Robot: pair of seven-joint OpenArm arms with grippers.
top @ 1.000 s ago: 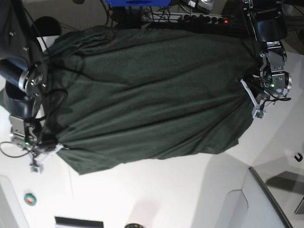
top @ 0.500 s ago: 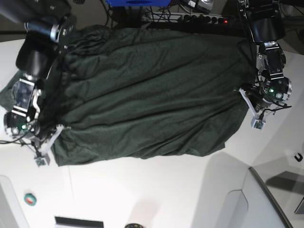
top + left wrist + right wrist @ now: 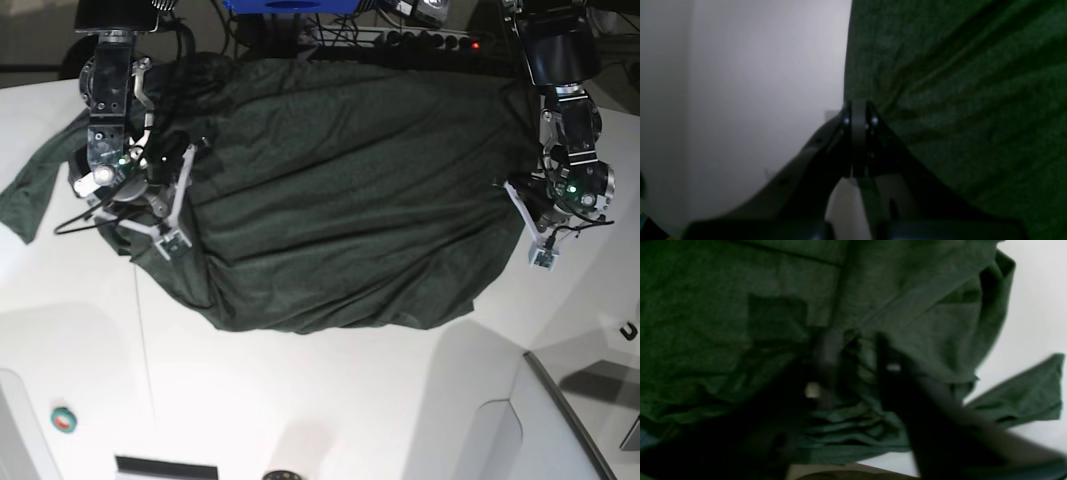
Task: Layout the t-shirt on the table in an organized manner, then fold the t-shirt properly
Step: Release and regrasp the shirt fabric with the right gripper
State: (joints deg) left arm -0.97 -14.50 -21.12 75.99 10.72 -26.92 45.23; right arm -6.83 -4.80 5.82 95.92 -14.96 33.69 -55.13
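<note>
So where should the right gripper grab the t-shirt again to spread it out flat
Probably the loose sleeve lying flat on the table, out past the right gripper. Its free edge sits alone on bare surface, so coming in low from the outer side should pinch it cleanly. The cloth by the gripper is bunched. The left gripper is shut on the t-shirt.

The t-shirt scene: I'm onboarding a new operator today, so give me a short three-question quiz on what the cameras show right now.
1. True or false: the left gripper has its jaws shut on an edge of the t-shirt.
2. What colour is the table: A white, B black, C wooden brown?
3. The right gripper has its jaws ___ (open or shut) over bunched fabric.

Key: 1 true; 2 A; 3 open.
</note>
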